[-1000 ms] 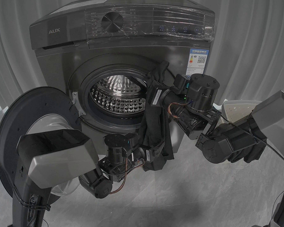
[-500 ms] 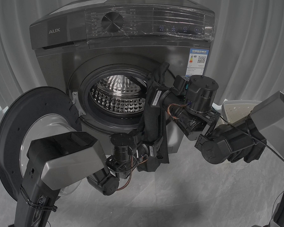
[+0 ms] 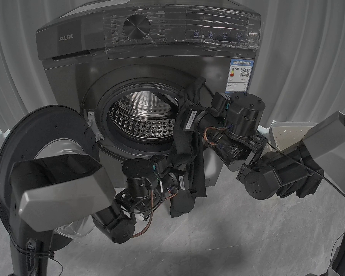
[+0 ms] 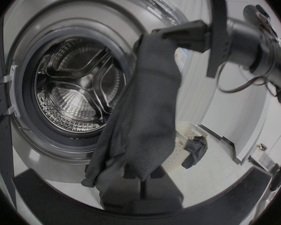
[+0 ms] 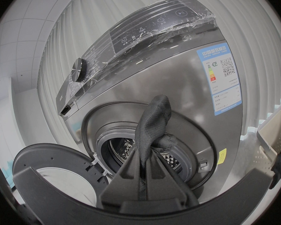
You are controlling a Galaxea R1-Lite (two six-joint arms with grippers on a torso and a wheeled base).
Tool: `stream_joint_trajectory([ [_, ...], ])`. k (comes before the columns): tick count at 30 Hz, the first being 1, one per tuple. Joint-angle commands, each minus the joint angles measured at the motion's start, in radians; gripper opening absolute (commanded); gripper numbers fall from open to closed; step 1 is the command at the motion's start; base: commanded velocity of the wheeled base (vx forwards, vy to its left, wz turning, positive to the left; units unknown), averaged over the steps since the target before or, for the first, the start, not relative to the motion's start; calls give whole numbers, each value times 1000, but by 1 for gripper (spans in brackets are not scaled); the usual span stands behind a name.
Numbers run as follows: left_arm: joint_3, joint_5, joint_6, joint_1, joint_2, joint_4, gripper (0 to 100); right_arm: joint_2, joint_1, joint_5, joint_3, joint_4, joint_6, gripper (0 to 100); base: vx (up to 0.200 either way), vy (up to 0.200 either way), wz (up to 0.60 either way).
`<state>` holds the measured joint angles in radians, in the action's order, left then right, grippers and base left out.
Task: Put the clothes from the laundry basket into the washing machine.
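Observation:
A long black garment (image 3: 188, 150) hangs in front of the washing machine's open drum (image 3: 142, 115), at the right side of the opening. My right gripper (image 3: 183, 110) is shut on its upper end, which sticks up past the fingers (image 5: 154, 119). My left gripper (image 3: 182, 183) sits lower, below the door opening, shut on the garment's lower part (image 4: 146, 103). The cloth's tail dangles beneath it. The white laundry basket (image 3: 291, 129) stands on the floor to the right, with dark clothing (image 4: 195, 147) draped over its rim.
The machine's round door (image 3: 38, 135) is swung wide open to the left, close to my left arm. The drum (image 4: 75, 91) holds no clothes that I can see. Grey floor lies open in front; curtains hang behind.
My left arm has risen slightly, and its gripper, open before, has just shut on the garment's lower part. The right gripper has stayed almost where it was.

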<state>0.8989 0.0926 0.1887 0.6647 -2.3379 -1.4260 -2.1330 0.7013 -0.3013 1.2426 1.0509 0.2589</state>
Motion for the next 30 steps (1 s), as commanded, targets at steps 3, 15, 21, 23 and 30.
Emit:
stream_joint_trajectory([
  [3,-176,-5,3,85,196,-22,0,-50,46,31,-6,40,22,0,0,0,0],
  [15,-173,16,1,53,140,-82,0,-67,-6,27,-6,34,16,100,0,0,0],
  [21,-146,59,-3,15,141,-71,0,-13,-60,27,-28,26,14,100,0,0,0],
  [23,-141,81,-6,-5,147,-71,0,1,-78,27,-55,26,8,100,0,0,0],
  [30,-129,99,-8,-37,201,-68,0,38,-114,103,-308,51,-86,100,0,0,0],
])
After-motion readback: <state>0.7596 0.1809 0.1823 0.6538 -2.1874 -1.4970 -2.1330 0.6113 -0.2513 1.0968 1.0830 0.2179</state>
